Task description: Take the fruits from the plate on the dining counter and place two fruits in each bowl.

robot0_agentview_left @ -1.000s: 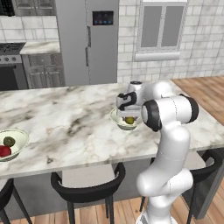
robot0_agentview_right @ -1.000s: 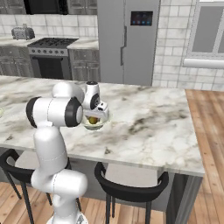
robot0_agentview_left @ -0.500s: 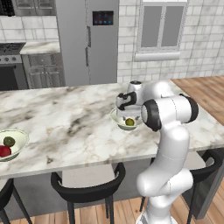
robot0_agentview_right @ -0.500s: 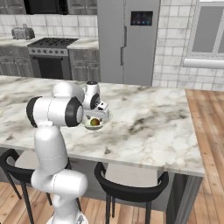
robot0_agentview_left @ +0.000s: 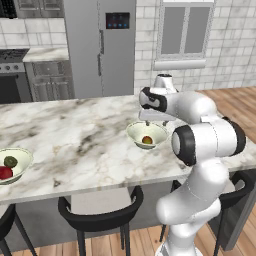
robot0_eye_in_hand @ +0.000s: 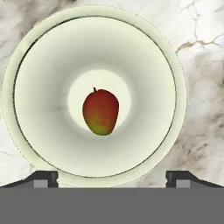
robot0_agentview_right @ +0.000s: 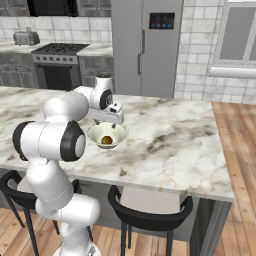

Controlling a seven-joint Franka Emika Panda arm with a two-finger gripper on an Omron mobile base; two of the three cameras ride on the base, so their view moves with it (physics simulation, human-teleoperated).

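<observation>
The gripper (robot0_agentview_left: 151, 121) has gone up a little since a moment ago. It was low over the near bowl (robot0_agentview_left: 136, 136) and now it hangs higher above it. The orange-yellow fruit (robot0_agentview_left: 147, 140) did not go up with it. It stayed down in the middle of the bowl, lying on its own with nothing touching it. In the hand view it looks red on top and yellow-green at the bottom, and the two finger tips (robot0_eye_in_hand: 46, 177) stand far apart, one on each side of the bowl, so the jaws are spread wide and hold nothing. That means the fruit has been let go and this drop is done. The bowl sits on the dining counter (robot0_agentview_left: 75, 135), toward its right end and close to the robot. Far off to the left, at the edge of the left base view, sits what looks like the other bowl (robot0_agentview_left: 24, 159), with the dark green fruit (robot0_agentview_left: 10, 161) and the bright red fruit (robot0_agentview_left: 5, 172) inside it. So I think that bowl has its two, and the near bowl has just one. One more fruit is needed here — most likely the dark reddish-brown one. The arm would have to go and get it next.
</observation>
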